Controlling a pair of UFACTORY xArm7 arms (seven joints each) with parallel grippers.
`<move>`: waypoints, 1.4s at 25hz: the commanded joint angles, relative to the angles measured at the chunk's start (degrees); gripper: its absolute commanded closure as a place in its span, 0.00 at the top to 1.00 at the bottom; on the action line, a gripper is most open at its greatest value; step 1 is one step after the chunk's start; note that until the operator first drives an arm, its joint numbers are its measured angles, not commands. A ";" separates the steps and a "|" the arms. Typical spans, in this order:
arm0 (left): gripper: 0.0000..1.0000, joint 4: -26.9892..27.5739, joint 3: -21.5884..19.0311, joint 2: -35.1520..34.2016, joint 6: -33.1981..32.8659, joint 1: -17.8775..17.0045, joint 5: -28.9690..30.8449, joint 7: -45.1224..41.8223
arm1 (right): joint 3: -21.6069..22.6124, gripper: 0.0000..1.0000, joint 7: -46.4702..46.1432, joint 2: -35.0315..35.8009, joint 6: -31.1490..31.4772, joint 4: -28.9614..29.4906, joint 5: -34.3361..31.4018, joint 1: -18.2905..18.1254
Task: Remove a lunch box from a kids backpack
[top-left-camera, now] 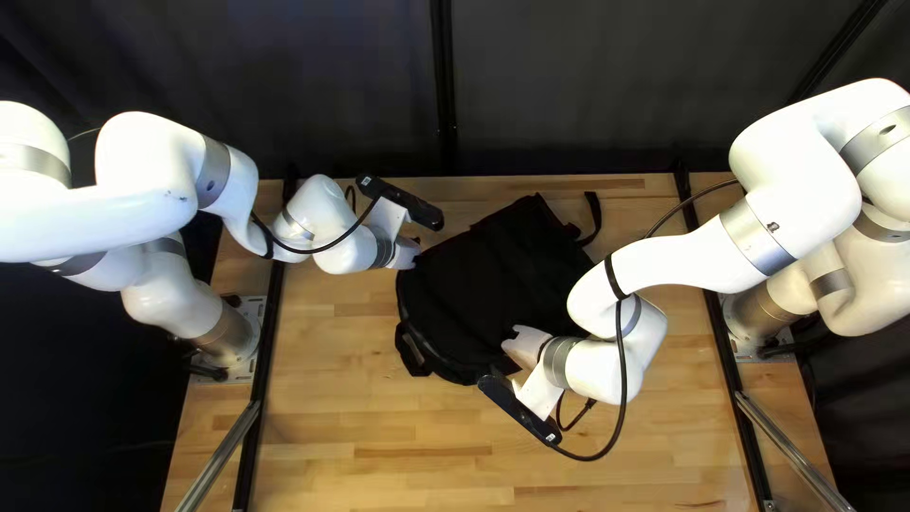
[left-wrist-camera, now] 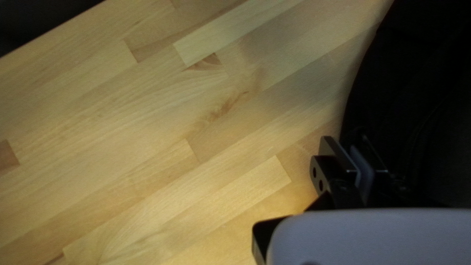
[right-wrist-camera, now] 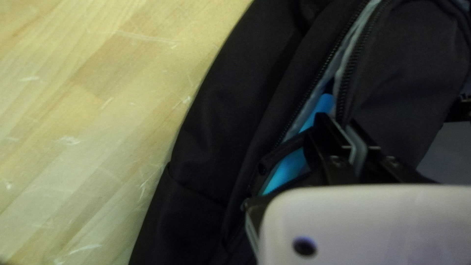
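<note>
A black backpack [top-left-camera: 493, 275] lies on the table. At its upper left edge is my left gripper [top-left-camera: 411, 254]; at its lower right part is my right gripper [top-left-camera: 517, 348]. In the left wrist view, the left gripper [left-wrist-camera: 351, 142] has its fingers close together on the side of the backpack [left-wrist-camera: 412, 93]. The right wrist view has the right gripper [right-wrist-camera: 337, 122] pinching the zippered edge of the backpack [right-wrist-camera: 211, 142]. Through the unzipped opening a bright blue object [right-wrist-camera: 289, 169] shows beside those fingers; the rest of it is hidden inside.
A strap loop [top-left-camera: 594, 218] sticks out at the backpack's upper right. Bare wooden tabletop [top-left-camera: 379, 446] lies in front of the bag. My right forearm [top-left-camera: 682, 264] reaches over the table's right side, with a cable hanging below its wrist.
</note>
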 commanded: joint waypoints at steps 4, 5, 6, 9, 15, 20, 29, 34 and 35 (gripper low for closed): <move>0.00 1.46 0.11 0.67 -0.12 0.06 -0.37 1.06 | 0.00 0.00 0.00 0.00 0.00 0.00 0.00 0.00; 0.00 1.52 0.09 0.60 -0.08 0.02 -0.58 1.19 | 0.00 0.00 0.00 0.00 0.00 0.00 0.00 0.00; 0.00 1.50 0.11 0.46 -0.18 0.04 -0.64 0.95 | 0.00 0.00 0.00 0.00 0.00 0.00 0.00 0.00; 1.00 -0.98 0.20 -2.14 -0.62 0.06 -0.92 -0.18 | 0.00 0.00 0.00 0.00 0.00 0.00 0.00 0.00; 1.00 -8.79 -1.87 -12.24 4.26 -4.20 -10.32 3.26 | 0.00 0.00 0.00 0.00 0.00 0.00 0.00 0.00; 1.00 -14.85 -4.44 -23.13 12.10 -11.39 -20.65 6.10 | 0.00 0.00 0.00 0.00 0.00 0.00 0.00 0.00; 1.00 -20.49 -13.55 -28.88 19.64 -21.44 -29.55 -2.96 | 0.00 0.00 0.00 0.00 0.00 0.00 0.00 0.00; 1.00 -20.09 -15.42 -31.32 24.76 -26.88 -35.50 -3.04 | 0.00 0.00 0.00 0.00 0.00 0.00 0.00 0.00; 1.00 -19.85 -15.55 -31.45 25.40 -27.39 -36.17 -2.95 | 0.00 0.00 0.00 0.00 0.00 0.00 0.00 0.00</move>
